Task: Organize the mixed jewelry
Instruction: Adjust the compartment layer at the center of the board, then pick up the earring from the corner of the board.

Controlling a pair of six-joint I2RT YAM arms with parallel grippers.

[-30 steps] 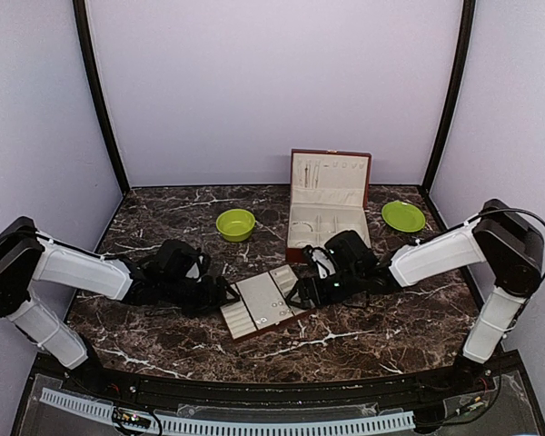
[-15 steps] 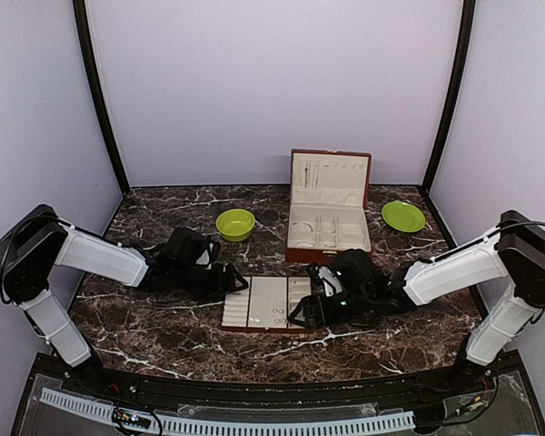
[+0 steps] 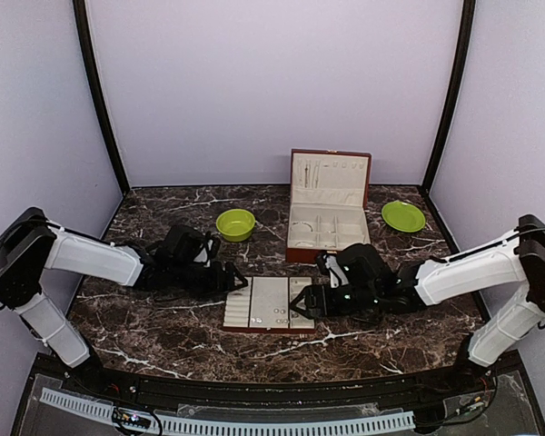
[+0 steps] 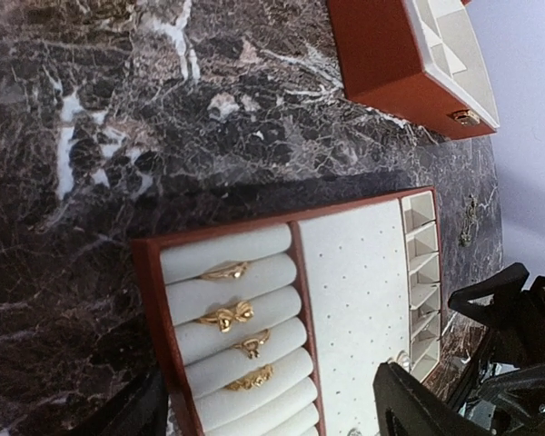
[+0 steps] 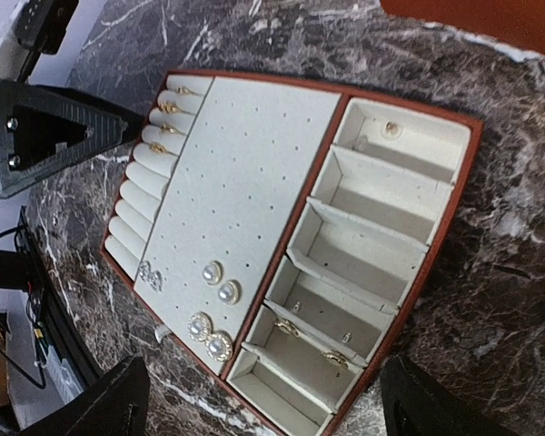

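tray station: jewelry placement and finger state

the flat tray [image 3: 263, 291] lies on the table [image 3: 154, 331], in front of the open red-brown box [image 3: 330, 238]. four gold rings [image 4: 225, 317] sit in the tray's ring rolls. four pearl studs [image 5: 227, 292] rest on the dotted pad near its end, beside a small sparkling piece [image 5: 150, 271]. small gold pieces [image 5: 286, 327] lie in the divided compartments.

the left gripper [image 4: 271, 386] is at the tray's ring-roll side, fingers [image 4: 418, 404] spread apart, nothing held. the right gripper [image 5: 263, 381] is at the compartment side, fingers [image 5: 104, 400] also spread apart, nothing held.

a green bowl [image 3: 235, 224] stands left of the box; a green plate [image 3: 403, 216] lies to its right.
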